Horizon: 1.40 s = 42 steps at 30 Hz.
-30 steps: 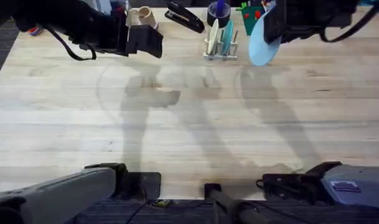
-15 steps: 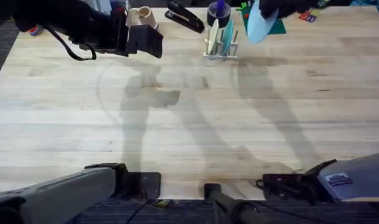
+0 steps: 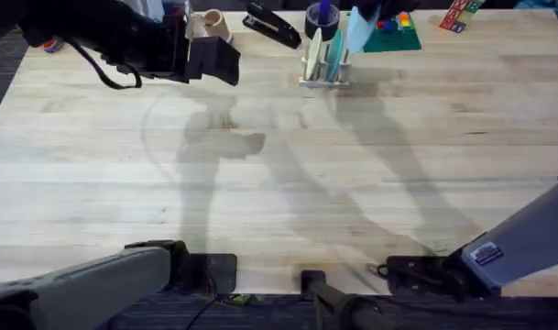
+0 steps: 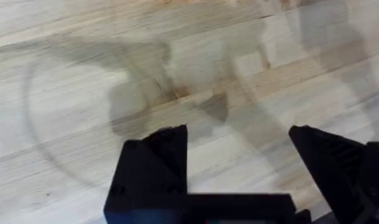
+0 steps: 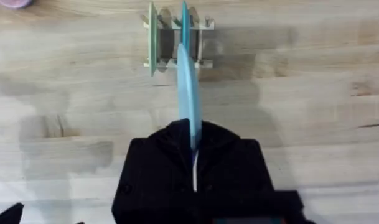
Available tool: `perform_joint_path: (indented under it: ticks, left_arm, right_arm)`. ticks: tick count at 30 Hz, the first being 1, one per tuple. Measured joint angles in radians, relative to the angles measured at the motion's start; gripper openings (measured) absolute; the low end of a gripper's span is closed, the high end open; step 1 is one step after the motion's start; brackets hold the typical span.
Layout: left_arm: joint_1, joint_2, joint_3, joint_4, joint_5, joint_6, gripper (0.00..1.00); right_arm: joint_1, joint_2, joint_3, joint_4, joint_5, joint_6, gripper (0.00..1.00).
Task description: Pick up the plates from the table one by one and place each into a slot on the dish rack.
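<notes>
The dish rack point(image 3: 324, 71) stands at the far middle of the table point(image 3: 279, 183), with a cream plate point(image 3: 313, 55) and a teal plate point(image 3: 334, 53) upright in its slots. My right gripper point(image 5: 192, 134) is shut on a pale blue plate point(image 3: 359, 27), held on edge just above and right of the rack. In the right wrist view this plate point(image 5: 188, 87) lines up edge-on with the rack point(image 5: 177, 59), close to the teal plate point(image 5: 185, 22). Far left over bare wood, my left gripper point(image 4: 239, 155) hangs open and holds nothing.
Along the far edge stand a beige cup point(image 3: 210, 23), a black stapler point(image 3: 272, 25), a dark tape roll point(image 3: 322, 18), a green baseplate point(image 3: 393, 35) and coloured blocks point(image 3: 457, 14). The near and middle wood is bare.
My right gripper has carried the pale blue plate left and farther back, from right of the rack to just over it. The left arm has not moved.
</notes>
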State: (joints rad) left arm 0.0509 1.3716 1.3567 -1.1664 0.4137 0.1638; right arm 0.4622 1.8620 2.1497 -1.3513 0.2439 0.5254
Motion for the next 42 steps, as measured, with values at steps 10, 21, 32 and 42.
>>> perform_joint_path:
  ticks: [10, 21, 32, 42]
  left_arm:
    - [0.0, 0.0, 0.0, 0.0, 0.0, 0.0, 0.995]
    - [0.0, 0.0, 0.0, 0.0, 0.0, 0.0, 0.995]
    - [0.0, 0.0, 0.0, 0.0, 0.0, 0.0, 0.995]
    - [0.0, 0.0, 0.0, 0.0, 0.0, 0.0, 0.995]
  right_arm:
    - [0.002, 0.058, 0.001, 0.098, 0.001, 0.006, 0.032]
    - [0.002, 0.132, 0.004, 0.127, 0.003, 0.007, 0.032]
    - [0.002, 0.183, 0.005, 0.164, 0.027, 0.015, 0.032]
    - [0.002, 0.262, 0.009, 0.184, 0.051, 0.032, 0.03]
